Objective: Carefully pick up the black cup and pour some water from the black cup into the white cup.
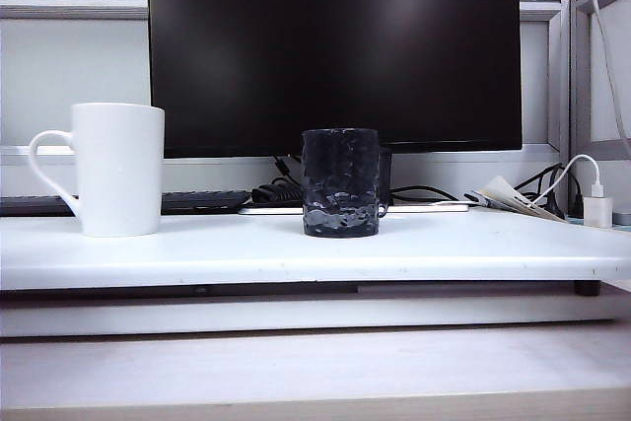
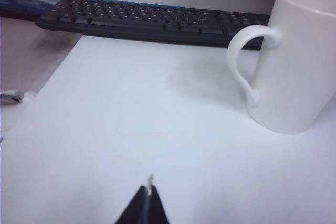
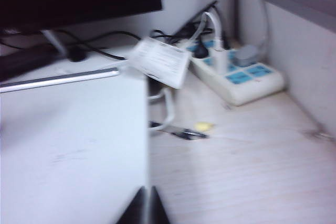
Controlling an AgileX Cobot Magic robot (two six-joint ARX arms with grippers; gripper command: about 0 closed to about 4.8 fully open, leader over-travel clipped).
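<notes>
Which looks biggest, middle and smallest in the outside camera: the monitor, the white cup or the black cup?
1. Monitor, biggest by far.
2. White cup.
3. Black cup, smallest.

My left pincer was pressed fully shut, its two dark fingertips meeting in a narrow wedge with only a thin seam between them, and it gripped nothing. It pointed forward, low over the table. My right pincer was likewise closed tight, tips together and empty, aimed forward above the table's edge. Neither of my arms appeared in the exterior view; only the fingertips showed in my wrist views.
</notes>
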